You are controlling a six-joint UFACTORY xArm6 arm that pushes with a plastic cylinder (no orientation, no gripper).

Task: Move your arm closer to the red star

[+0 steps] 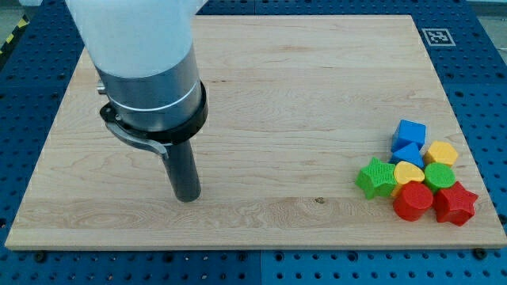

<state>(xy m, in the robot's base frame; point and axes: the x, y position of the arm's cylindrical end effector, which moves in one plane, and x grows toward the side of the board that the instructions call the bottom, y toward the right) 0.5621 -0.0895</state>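
tip: my tip (188, 198) on board (261, 87), view's left, touching no block
claw: none, bare rod
red star (455, 203): view's bottom right, in block cluster, beside red cylinder (413, 201), well apart from tip

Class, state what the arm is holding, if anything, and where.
Nothing is held: my tip stands alone, far left of the red star.
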